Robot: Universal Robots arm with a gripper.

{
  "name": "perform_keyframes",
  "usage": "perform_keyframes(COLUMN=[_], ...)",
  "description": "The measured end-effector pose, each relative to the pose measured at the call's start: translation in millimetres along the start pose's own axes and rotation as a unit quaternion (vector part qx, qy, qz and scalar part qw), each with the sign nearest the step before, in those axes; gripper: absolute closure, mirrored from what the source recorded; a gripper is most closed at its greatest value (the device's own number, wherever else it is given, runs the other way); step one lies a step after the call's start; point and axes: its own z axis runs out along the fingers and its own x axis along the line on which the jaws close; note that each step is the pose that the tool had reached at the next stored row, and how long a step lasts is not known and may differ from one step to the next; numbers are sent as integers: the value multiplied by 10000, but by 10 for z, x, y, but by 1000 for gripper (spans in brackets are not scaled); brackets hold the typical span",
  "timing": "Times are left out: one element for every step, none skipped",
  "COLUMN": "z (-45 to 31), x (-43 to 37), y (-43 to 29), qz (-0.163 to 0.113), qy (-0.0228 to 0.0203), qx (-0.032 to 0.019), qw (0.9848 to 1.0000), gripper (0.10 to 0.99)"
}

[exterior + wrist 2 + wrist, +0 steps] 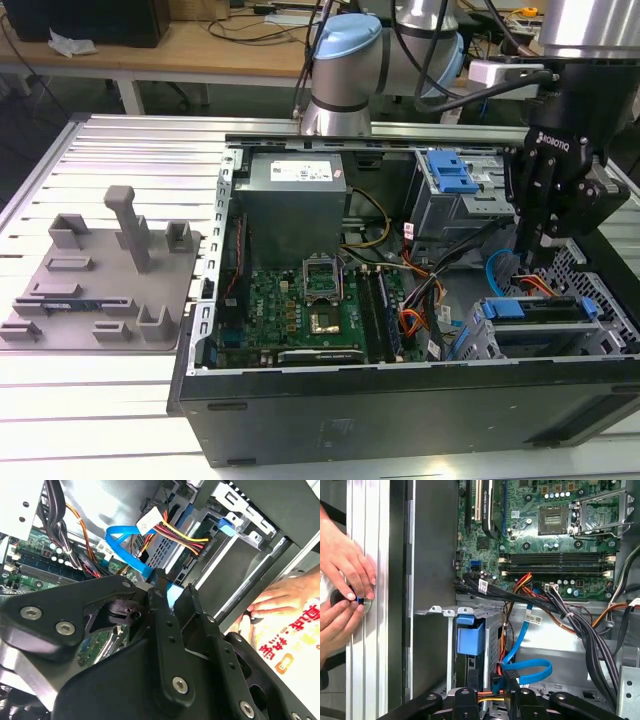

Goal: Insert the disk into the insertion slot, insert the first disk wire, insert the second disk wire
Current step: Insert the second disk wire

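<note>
while the disk (540,308) sits in the insertion slot (520,342), the claw (545,243) just above pinches a blue wire (522,672).

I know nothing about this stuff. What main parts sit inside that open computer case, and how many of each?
Power supply: 1
Motherboard: 1
Drive bay with blue latch: 1
Disk in blue carrier: 1
Total: 4
</note>
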Motion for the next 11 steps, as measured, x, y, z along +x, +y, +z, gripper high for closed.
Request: perform_keyframes(z=[4, 8, 12, 17, 20, 23, 26, 29, 32, 34, 37], x=[-1, -2, -3, -5, -6, -7, -8, -9, -10, -11, -12], y=[-11, -23, -33, -33, -32, -32, -32, -32, -32, -31, -29], qz=[19, 30, 40, 42, 42, 41, 41, 40, 39, 38, 37], qy=[0, -1, 1, 1, 1, 1, 2, 5, 8, 11, 11], qx=[-7, -11, -14, -15, -15, -16, -18, -20, -22, -24, -25], qw=[10000, 10000, 10000, 10000, 10000, 10000, 10000, 10000, 10000, 10000, 10000], gripper=[749, 749, 749, 749, 749, 749, 749, 749, 749, 749, 765])
